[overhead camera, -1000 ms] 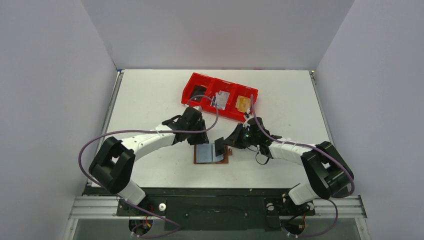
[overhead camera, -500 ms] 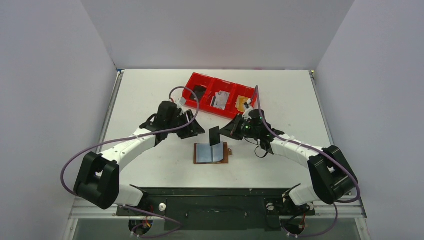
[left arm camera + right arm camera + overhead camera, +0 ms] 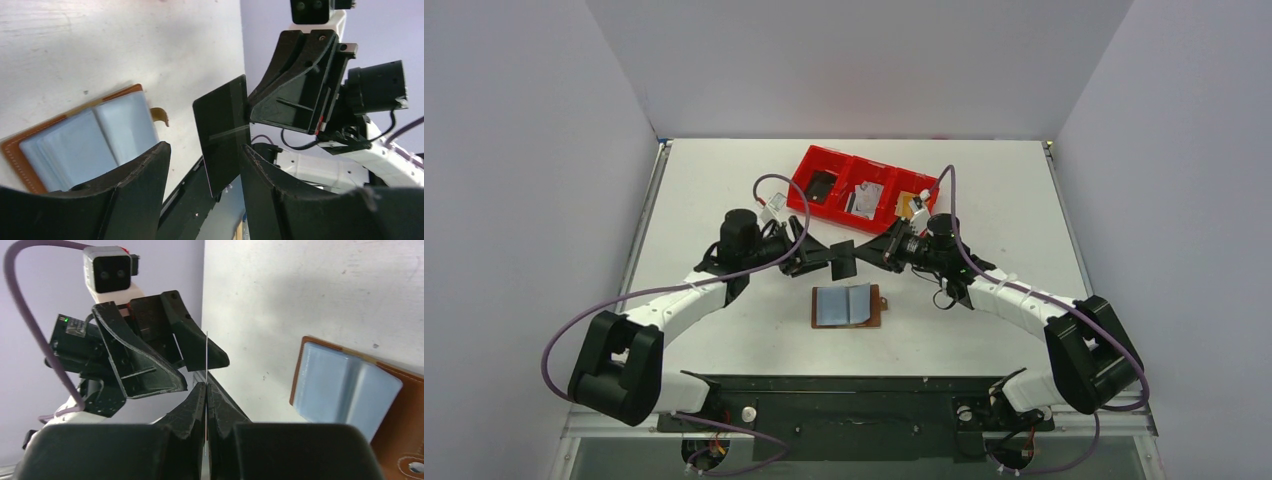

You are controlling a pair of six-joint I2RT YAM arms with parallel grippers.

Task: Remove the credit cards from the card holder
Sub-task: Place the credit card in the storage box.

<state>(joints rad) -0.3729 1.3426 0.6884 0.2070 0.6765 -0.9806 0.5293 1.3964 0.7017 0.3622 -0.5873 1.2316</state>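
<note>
- Table [image 3: 724,190]: white, walled on three sides; both arms reach in towards its middle.
- Red tray [image 3: 854,160]: three compartments, at the back of the table. It holds a dark flat piece [image 3: 821,185] on the left, a pale grey-blue card [image 3: 867,197] in the middle and a tan-gold card [image 3: 910,206] on the right, partly hidden by the right wrist.
- Wallet [image 3: 849,304] [image 3: 85,145] [image 3: 345,390]: lies open and flat on the table, nearer than the grippers, pale blue sleeves up, brown edge and snap tab showing.
- Right gripper [image 3: 864,255] [image 3: 206,387]: raised above the table, jaws clenched on one end of a dark card.
- Left gripper [image 3: 819,258] [image 3: 204,150]: faces the right one, jaws spread wide, gripping nothing.
- Dark card [image 3: 844,259] [image 3: 222,130] [image 3: 206,357]: in the air between tray and wallet, its free end in the gap between the left fingers. Cannot tell whether it touches them.
</note>
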